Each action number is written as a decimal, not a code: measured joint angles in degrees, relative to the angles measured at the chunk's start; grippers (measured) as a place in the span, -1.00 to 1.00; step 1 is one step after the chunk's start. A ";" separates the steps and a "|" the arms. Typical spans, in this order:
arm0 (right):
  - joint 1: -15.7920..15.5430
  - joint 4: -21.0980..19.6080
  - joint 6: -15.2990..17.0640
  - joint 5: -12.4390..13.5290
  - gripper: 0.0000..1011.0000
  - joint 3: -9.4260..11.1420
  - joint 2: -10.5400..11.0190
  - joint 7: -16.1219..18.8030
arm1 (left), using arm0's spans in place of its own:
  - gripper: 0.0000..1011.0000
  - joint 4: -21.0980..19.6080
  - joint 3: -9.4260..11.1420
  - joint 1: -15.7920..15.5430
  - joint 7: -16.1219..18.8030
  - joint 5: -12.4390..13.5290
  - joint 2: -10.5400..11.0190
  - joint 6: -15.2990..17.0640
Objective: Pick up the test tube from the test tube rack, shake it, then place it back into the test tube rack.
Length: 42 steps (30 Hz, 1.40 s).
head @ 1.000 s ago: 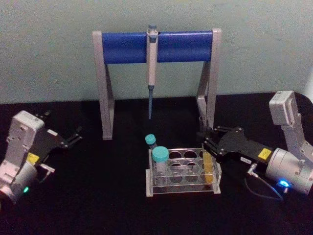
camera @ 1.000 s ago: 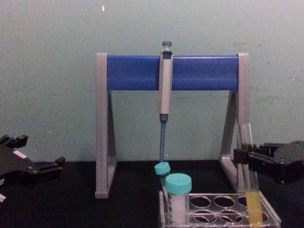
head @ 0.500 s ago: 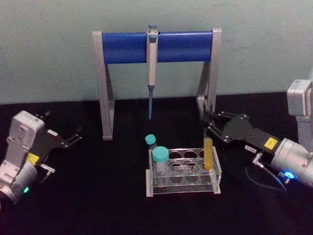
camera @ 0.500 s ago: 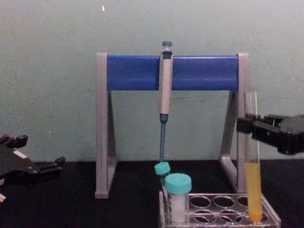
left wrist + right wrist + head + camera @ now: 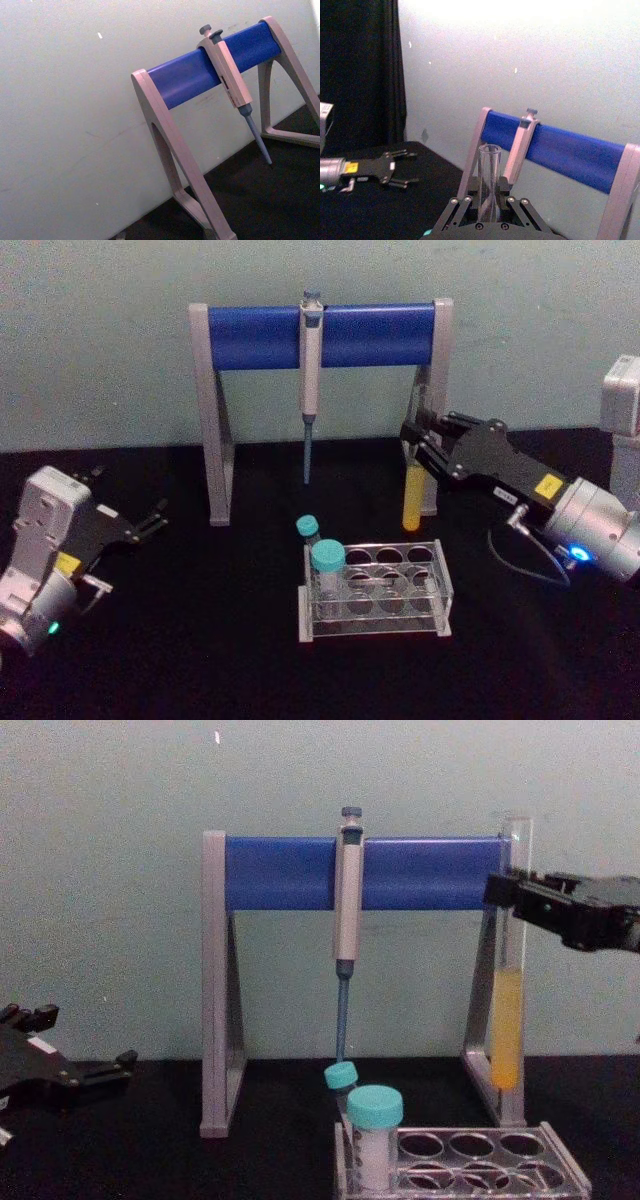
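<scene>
Holding test tube (image 5: 411,498) upright, round end down, right gripper (image 5: 412,438)

The worktop (image 5: 200,640) was black. On it stood the test tube rack (image 5: 385,610). Behind that stood the pipette stand (image 5: 255,337)

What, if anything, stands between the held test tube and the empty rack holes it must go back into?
Nothing visible does. The right gripper holds the test tube upright, above and behind the right end of the test tube rack, where the holes are empty. The teal-capped tubes stand at its left end.
</scene>
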 joint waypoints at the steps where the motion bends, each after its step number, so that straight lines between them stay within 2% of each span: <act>1: 0.29 0.32 -0.21 -0.10 -0.55 -0.04 -0.22 -0.02 | 0.98 0.00 0.00 0.00 0.00 0.00 0.00 0.00; 4: 1.81 2.30 -1.49 -0.22 -0.55 -0.26 -1.56 0.28 | 0.98 0.00 0.00 0.00 0.00 0.00 0.00 0.00; 11: 3.06 4.87 -3.20 0.89 -0.55 -0.51 -3.17 2.17 | 0.98 0.00 0.00 0.00 0.00 0.00 0.00 0.00; 22: 3.37 5.84 -4.01 1.65 -0.55 -0.96 -3.56 3.46 | 0.98 0.00 0.00 0.00 0.00 0.00 0.00 0.00; 32: 3.06 5.00 -4.19 2.24 -0.55 -1.73 -2.65 5.49 | 0.98 0.00 0.00 0.00 0.00 0.00 0.00 0.00; 37: 2.17 3.86 -4.38 3.01 -0.55 -2.31 -1.69 7.29 | 0.98 0.00 0.00 0.00 0.00 0.00 0.00 0.00; 42: 0.35 2.01 -4.57 4.02 -0.55 -2.58 0.18 8.64 | 0.98 0.00 0.00 0.00 0.00 0.00 0.00 0.00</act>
